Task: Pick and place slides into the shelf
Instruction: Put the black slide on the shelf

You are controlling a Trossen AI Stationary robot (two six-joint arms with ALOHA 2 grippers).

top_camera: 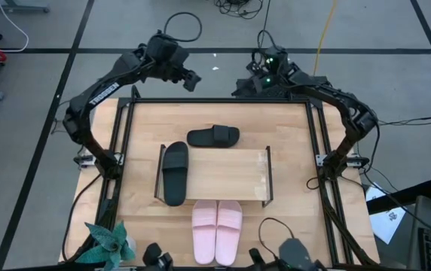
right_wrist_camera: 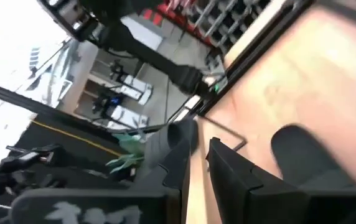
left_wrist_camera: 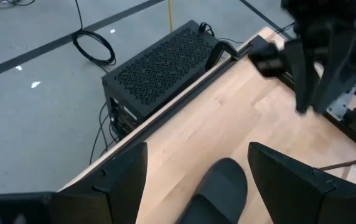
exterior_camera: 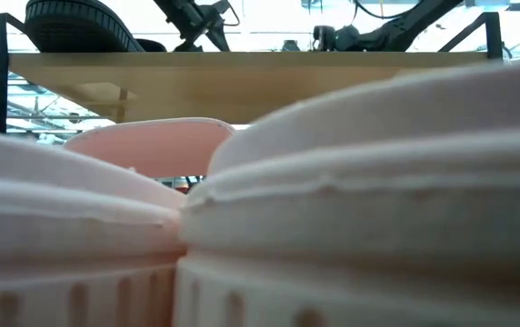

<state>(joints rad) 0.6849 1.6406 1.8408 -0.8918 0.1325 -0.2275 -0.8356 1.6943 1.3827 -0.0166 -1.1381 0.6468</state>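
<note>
My left gripper (top_camera: 192, 80) hangs past the table's (top_camera: 291, 120) far edge, fingers (left_wrist_camera: 119, 177) spread wide and holding nothing; my left wrist view shows a black slide's (left_wrist_camera: 215, 190) end on the wood between them, well below. The high view gives the layout: one black slide (top_camera: 175, 172) lies lengthwise on the left end of the shelf (top_camera: 230, 175), the other black slide (top_camera: 213, 136) lies crosswise on the table just behind the shelf, and the pink pair (top_camera: 217, 230) sits side by side at the near edge, just in front of the shelf. A plant (top_camera: 108, 245) stands at the near left corner. The low view is almost filled by the pink slides (exterior_camera: 351, 200), hiding the table; above them I see the shelf board's (exterior_camera: 260, 62) edge and a black sole (exterior_camera: 74, 25) on it. My right gripper (top_camera: 247, 84) hovers beyond the far edge too, fingers (right_wrist_camera: 228, 165) nearly together, empty. Its wrist view is smeared; a dark shape there is probably a black slide.
</note>
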